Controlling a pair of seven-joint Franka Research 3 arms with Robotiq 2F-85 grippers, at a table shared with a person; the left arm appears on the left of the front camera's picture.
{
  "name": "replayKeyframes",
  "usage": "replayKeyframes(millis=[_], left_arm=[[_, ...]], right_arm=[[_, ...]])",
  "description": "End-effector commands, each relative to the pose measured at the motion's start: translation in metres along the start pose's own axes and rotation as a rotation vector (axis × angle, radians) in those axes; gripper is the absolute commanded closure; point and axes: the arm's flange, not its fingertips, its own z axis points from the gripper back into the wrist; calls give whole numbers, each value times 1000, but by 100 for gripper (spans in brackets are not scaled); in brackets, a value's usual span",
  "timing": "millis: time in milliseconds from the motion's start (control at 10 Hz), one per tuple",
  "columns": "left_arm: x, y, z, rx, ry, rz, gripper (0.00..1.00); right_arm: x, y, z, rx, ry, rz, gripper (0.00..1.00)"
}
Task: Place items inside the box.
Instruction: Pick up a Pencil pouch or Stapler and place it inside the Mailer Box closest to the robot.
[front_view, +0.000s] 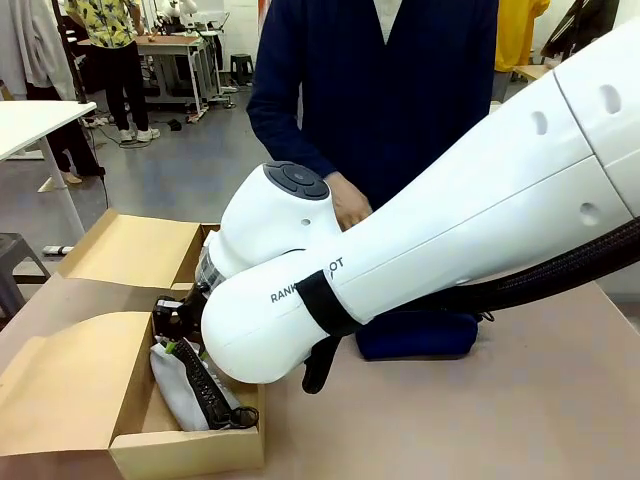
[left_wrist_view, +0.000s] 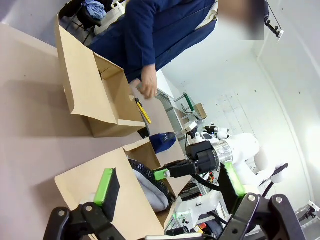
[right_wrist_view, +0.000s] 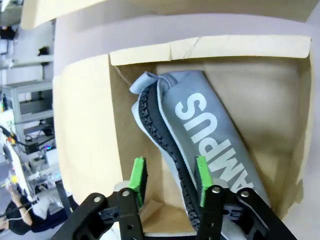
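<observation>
We found the grey fabric zip pouch (right_wrist_view: 200, 130) inside the brown cardboard box (right_wrist_view: 90, 150), with the right hand (right_wrist_view: 169, 166) and the left hand (left_wrist_view: 168, 184) both parted and empty. The navy fabric pouch (front_view: 415, 335) and the yellow utility knife (left_wrist_view: 142, 111) lay outside, unpacked.

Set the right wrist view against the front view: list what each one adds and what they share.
Right wrist view adds: white lettering "AMPUS" on the grey zip pouch, and the right gripper open, its pads either side of the pouch's zip edge. Front view adds: the person's hand and the navy zip pouch on the table. Shared: the grey zip pouch lying in the open cardboard box.
</observation>
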Motion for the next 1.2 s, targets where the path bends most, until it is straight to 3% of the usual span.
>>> replayKeyframes(millis=[0,600,700,900,1100], left_arm=[[0,-1,-1,-19,-16,-21,0],[0,-1,-1,-19,-16,-21,0],[0,-1,-1,-19,-16,-21,0],[0,-1,-1,-19,-16,-21,0],[0,-1,-1,-19,-16,-21,0]], right_arm=[[4,4,4,3,3,17,0],[0,4,21,28,-16,13,0],[-1,3,18,-12,-18,6,0],[-16,2,27,-66,141,95,0],[-27,2,47,-68,185,127,0]])
